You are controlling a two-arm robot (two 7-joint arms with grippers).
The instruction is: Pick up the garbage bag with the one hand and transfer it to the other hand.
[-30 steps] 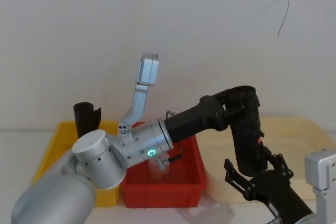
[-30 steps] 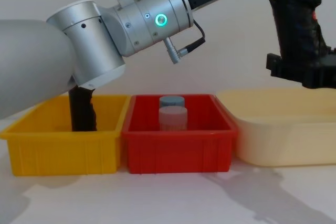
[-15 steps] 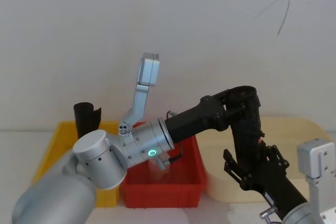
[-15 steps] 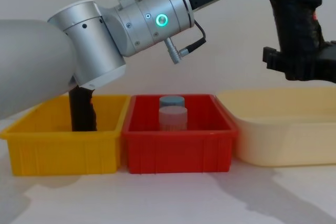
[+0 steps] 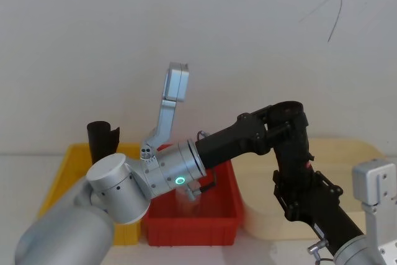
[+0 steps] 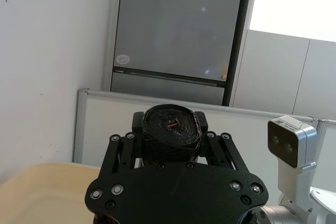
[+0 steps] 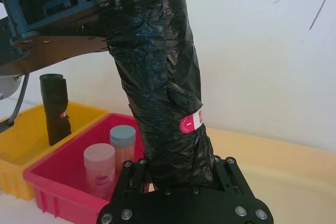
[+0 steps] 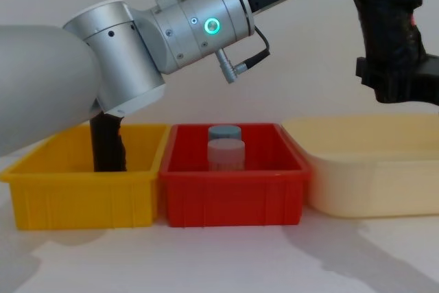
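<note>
Handing over, mid-step. Left tool (image 5: 286, 121) clamped on upper end of tall black crinkled-plastic garbage bag roll (image 7: 163, 93), held upright aloft above cream plastic tub (image 8: 370, 162), right side. Right tool (image 5: 305, 192) at roll's lower end; grip cannot tell. Next, by judgement: confirm right clamp, then release left.

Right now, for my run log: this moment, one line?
handover | left gripper: shut on garbage bag top | right gripper: around its lower end
</note>
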